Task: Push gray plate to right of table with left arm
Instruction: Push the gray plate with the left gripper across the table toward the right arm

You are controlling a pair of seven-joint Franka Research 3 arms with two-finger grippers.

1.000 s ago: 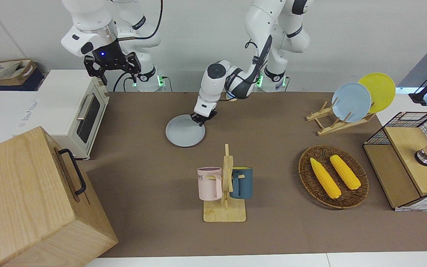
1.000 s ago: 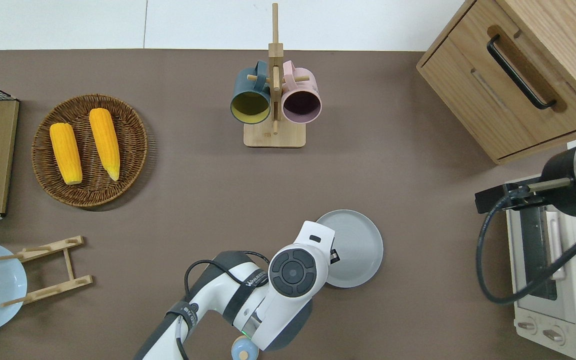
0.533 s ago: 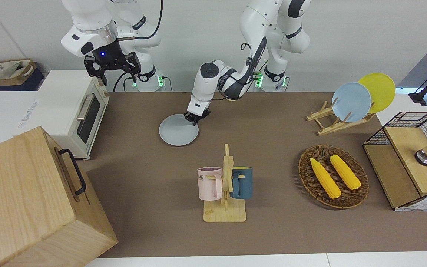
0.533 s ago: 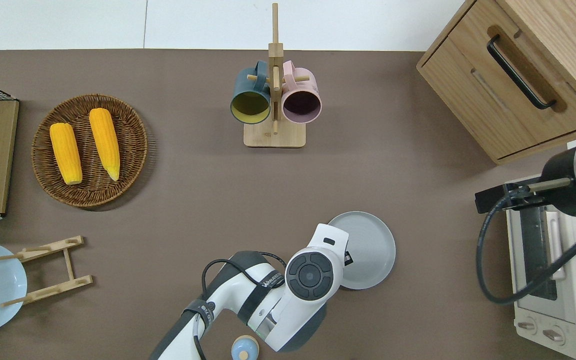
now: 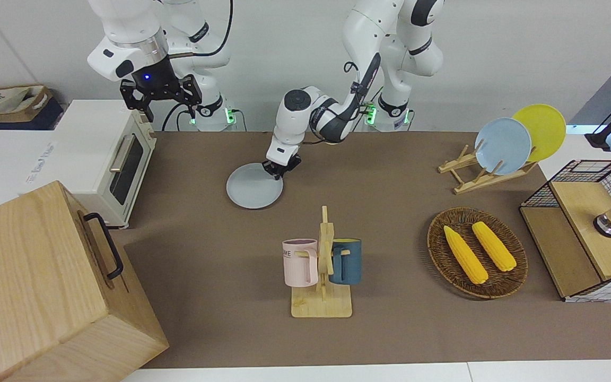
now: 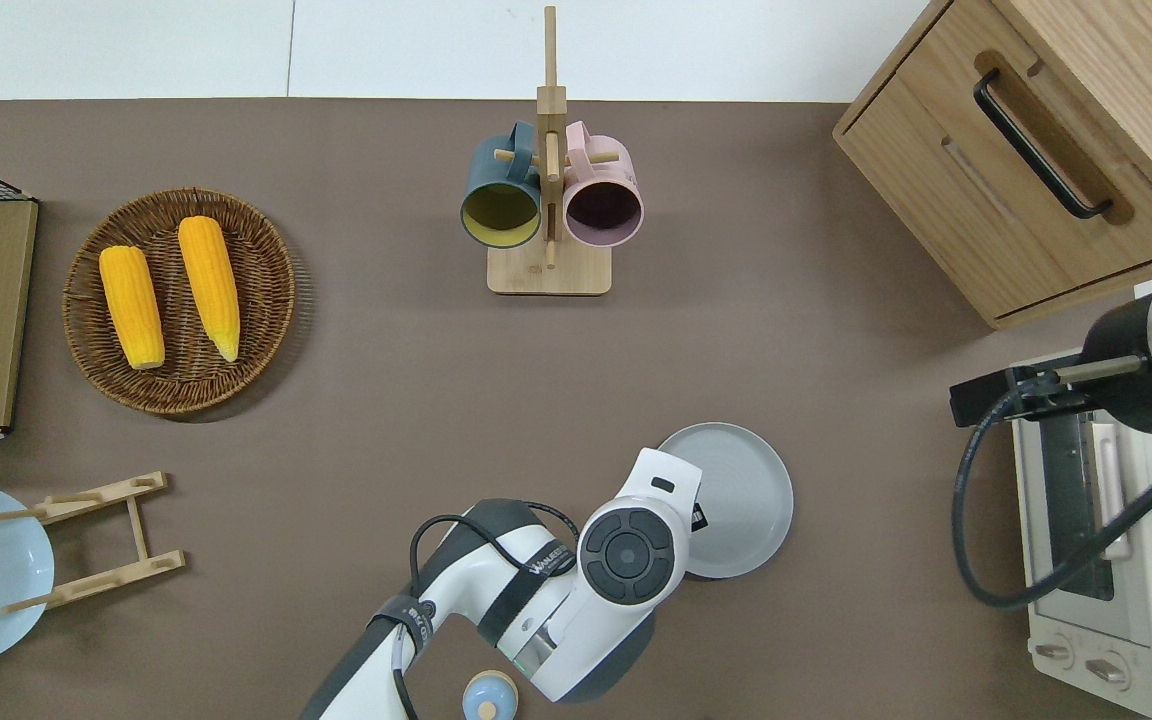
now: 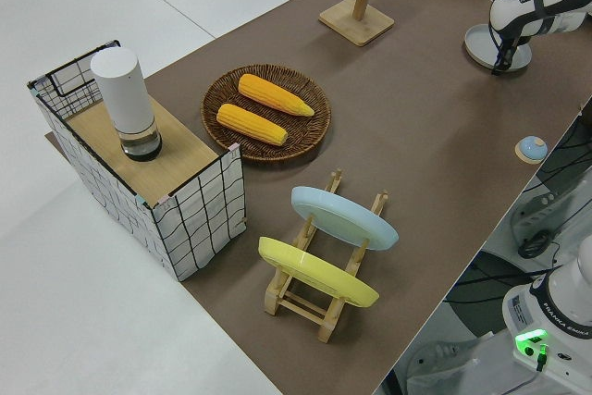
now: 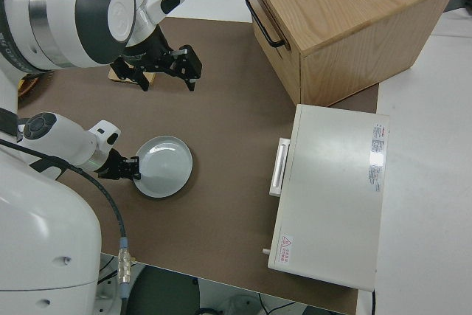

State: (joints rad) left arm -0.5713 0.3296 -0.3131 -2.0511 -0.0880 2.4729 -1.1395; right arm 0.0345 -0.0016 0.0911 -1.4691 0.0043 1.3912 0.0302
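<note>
While the left arm (image 5: 332, 114) is reaching low over the table (image 5: 390, 329), its gripper (image 5: 279, 170) is down at the rim of the gray plate (image 5: 252, 192), on the plate's edge toward the left arm's end of the table, so the plate is extending from the gripper toward the right arm's end. The fingers are nearly closed, and they are not seen holding anything. The plate is lying flat on the matting, nearer to the robots than the mug rack (image 5: 322, 276) and well apart from the toaster oven (image 5: 117, 159), while the right arm is sitting parked.
</note>
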